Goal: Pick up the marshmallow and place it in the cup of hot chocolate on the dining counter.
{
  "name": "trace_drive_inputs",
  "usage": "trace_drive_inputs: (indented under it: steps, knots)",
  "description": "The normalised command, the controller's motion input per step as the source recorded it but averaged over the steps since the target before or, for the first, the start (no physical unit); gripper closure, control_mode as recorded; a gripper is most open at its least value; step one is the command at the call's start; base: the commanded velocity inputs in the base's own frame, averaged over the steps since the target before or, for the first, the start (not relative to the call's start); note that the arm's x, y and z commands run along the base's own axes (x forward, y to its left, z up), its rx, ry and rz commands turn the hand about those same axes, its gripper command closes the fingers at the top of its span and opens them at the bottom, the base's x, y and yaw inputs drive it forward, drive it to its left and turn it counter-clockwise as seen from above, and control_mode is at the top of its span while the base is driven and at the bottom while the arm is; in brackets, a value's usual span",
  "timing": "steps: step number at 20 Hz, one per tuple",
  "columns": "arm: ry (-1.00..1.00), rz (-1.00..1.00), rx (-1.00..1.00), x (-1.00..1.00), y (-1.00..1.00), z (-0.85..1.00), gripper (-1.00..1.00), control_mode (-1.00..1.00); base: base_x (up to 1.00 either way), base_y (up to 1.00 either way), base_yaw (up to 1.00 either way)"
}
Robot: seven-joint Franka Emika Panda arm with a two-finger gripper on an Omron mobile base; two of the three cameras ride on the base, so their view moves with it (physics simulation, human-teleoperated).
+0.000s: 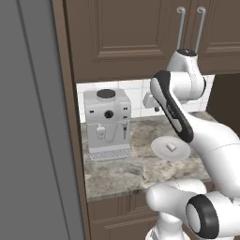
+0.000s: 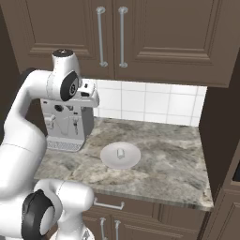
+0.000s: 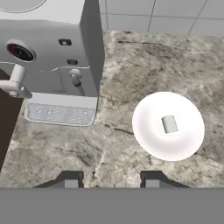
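Resting: marshmallow (image 3: 169,124) on plate (image 3: 148,135) | arm (image 1: 176,115) overlapping plate rim

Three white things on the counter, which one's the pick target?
The marshmallow: the tiny cube lying on the round plate, beside the boxy coffee machine.

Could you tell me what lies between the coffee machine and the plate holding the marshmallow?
Bare marbled countertop, seen in the hand view, separates the coffee machine from the plate with the marshmallow.
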Motion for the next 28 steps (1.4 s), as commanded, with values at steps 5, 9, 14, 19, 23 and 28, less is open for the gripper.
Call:
trace_drive_inputs:
  steps: [5,9,14,19,23,28]
  knots:
    - [0.02,0.03,0.0,0.0,-0.07,-0.2,-1.0,-1.0,0.0,0.0,0.0]
    - [0.1,0.05,-0.1,0.0,-0.42,-0.53,-1.0,-1.0,0.0,0.0,0.0]
    - [0.04,0.02,-0.08,0.0,-0.59,-0.64,-1.0,-1.0,0.0,0.0,0.0]
    - [0.0,0.0,-0.04,0.0,-0.17,-0.53,-1.0,-1.0,0.0,0.0,0.0]
    - [0.0,0.0,-0.09,0.06,-0.01,-0.79,-1.0,-1.0,0.0,0.0,0.0]
    - [0.0,0.0,-0.01,0.27,-0.18,-0.49,-1.0,-1.0,0.0,0.0,0.0]
